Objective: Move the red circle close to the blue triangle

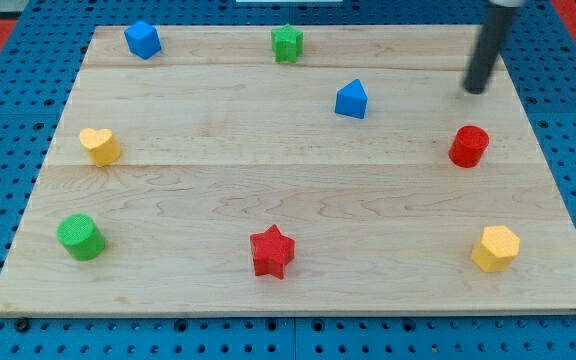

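The red circle (469, 146), a short cylinder, stands near the board's right edge. The blue triangle (351, 99) stands up and to the left of it, a good gap between them. My tip (476, 90) is at the upper right of the board, just above the red circle and apart from it, to the right of the blue triangle.
A wooden board (298, 200) on a blue pegboard table. Other blocks: a blue cube (142, 40) top left, a green star (287, 43) top middle, a yellow heart (99, 146) left, a green cylinder (81, 237) bottom left, a red star (272, 251) bottom middle, a yellow hexagon (495, 248) bottom right.
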Action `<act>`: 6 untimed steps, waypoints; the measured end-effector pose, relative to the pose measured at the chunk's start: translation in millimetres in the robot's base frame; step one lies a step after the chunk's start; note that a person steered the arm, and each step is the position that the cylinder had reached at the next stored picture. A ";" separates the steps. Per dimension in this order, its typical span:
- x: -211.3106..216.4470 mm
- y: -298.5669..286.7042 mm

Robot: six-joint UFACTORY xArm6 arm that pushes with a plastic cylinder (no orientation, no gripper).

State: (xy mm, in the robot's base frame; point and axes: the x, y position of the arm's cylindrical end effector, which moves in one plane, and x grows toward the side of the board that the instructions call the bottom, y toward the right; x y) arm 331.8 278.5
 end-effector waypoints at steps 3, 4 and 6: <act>97.4 -51.1; 92.3 -92.5; 91.5 -162.0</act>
